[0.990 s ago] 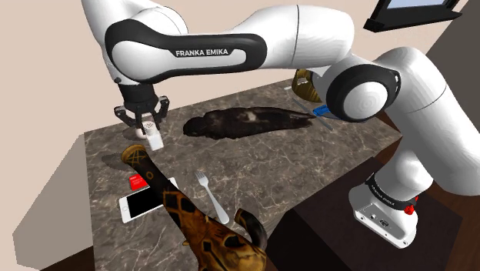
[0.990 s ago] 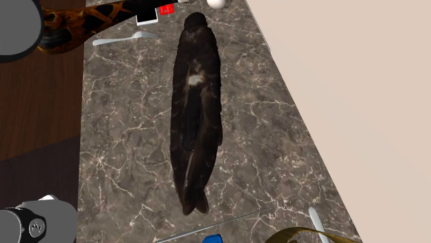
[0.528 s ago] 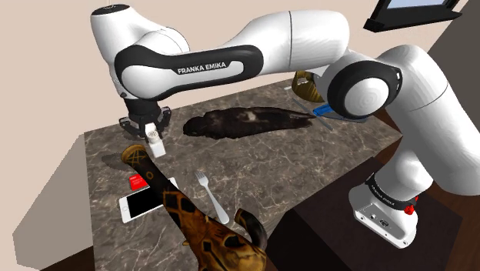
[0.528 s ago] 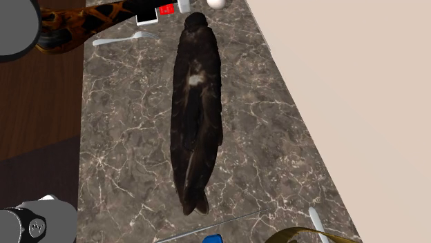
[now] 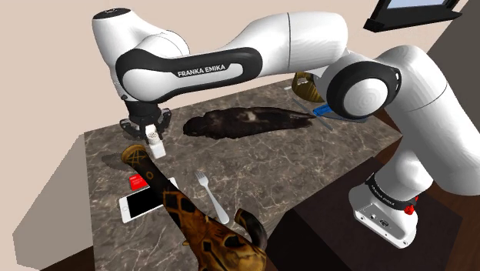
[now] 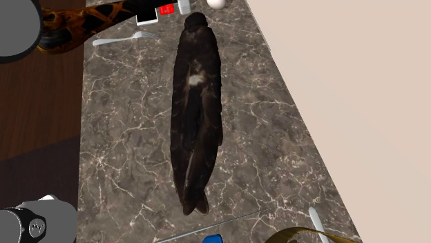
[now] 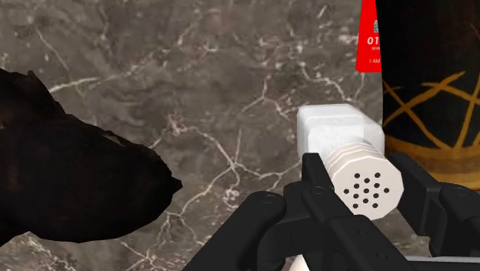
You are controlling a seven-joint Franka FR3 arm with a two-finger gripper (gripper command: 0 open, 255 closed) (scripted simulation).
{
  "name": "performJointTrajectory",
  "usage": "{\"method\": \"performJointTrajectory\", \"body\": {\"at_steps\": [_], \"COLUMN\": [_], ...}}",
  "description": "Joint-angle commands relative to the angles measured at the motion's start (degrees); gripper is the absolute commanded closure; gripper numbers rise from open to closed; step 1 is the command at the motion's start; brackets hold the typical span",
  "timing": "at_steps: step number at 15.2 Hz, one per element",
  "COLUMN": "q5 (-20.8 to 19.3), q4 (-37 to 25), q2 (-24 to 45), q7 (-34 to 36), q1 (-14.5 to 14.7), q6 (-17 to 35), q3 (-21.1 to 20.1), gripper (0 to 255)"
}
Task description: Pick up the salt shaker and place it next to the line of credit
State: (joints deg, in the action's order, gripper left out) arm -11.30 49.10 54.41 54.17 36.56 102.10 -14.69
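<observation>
Shaker white, square body, ribbed perforated cap, we note gripper pinching it, brown veined marble counter, beige wall.

There were one white salt shaker, one red card, one white phone, one fork, one long black feather-like shape and one marbled desk.

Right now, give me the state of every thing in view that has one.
gripper: shut on the salt shaker.
salt shaker: upright, clasped, holed cap toward the wrist camera.
red card: lying flat on the counter, untouched.
phone: lying flat beside the card.
fork: lying flat, free.
</observation>
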Motion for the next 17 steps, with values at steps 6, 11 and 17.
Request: {"method": "performJointTrajectory", "body": {"at_steps": [6, 11, 17], "q5": [0.00, 0.12, 0.12], "q4": [0.01, -11.06, -11.07], "q2": [0.00, 1.96, 1.96], "q7": [0.00, -0.82, -0.82], "q1": [0.00, 1.47, 1.47], "q6": [0.01, -8.87, -8.87], "q3": [0.00, 0.20, 0.20], "gripper": [0, 0, 0]}}
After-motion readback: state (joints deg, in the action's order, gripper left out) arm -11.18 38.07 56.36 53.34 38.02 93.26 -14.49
